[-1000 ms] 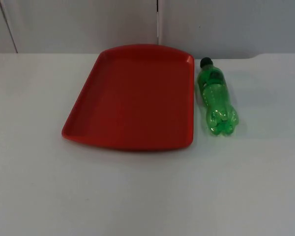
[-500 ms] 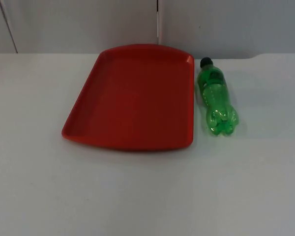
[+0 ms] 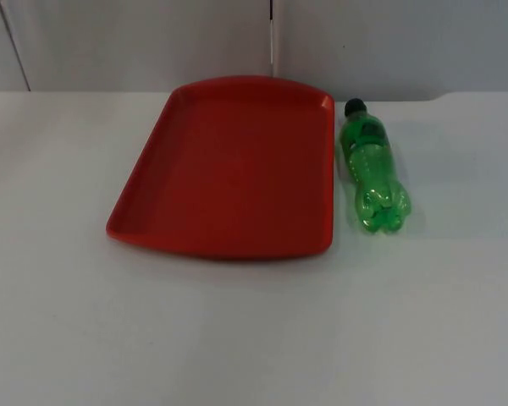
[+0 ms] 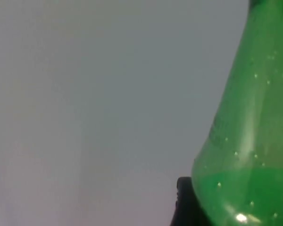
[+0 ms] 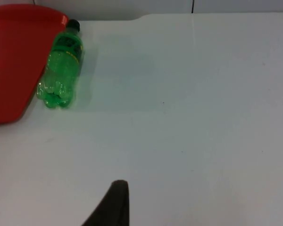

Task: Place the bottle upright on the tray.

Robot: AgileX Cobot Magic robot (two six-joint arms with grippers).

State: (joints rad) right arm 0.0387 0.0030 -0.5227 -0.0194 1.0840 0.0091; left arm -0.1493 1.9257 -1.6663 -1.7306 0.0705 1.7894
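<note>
A green plastic bottle (image 3: 372, 169) with a black cap lies on its side on the white table. It is just right of the red tray (image 3: 229, 169), with its cap toward the back wall. The tray holds nothing. In the right wrist view the bottle (image 5: 60, 70) lies beside the tray's edge (image 5: 14, 56). My right gripper (image 5: 112, 205) hangs over bare table, well short of the bottle. In the left wrist view a green, glossy, bottle-like surface (image 4: 245, 141) looms very close, right beside my left gripper (image 4: 184, 205).
The grey partition wall (image 3: 271, 42) runs just behind the tray and the bottle's cap. White table top (image 3: 254, 338) stretches wide in front of both and to the bottle's right (image 5: 203, 94).
</note>
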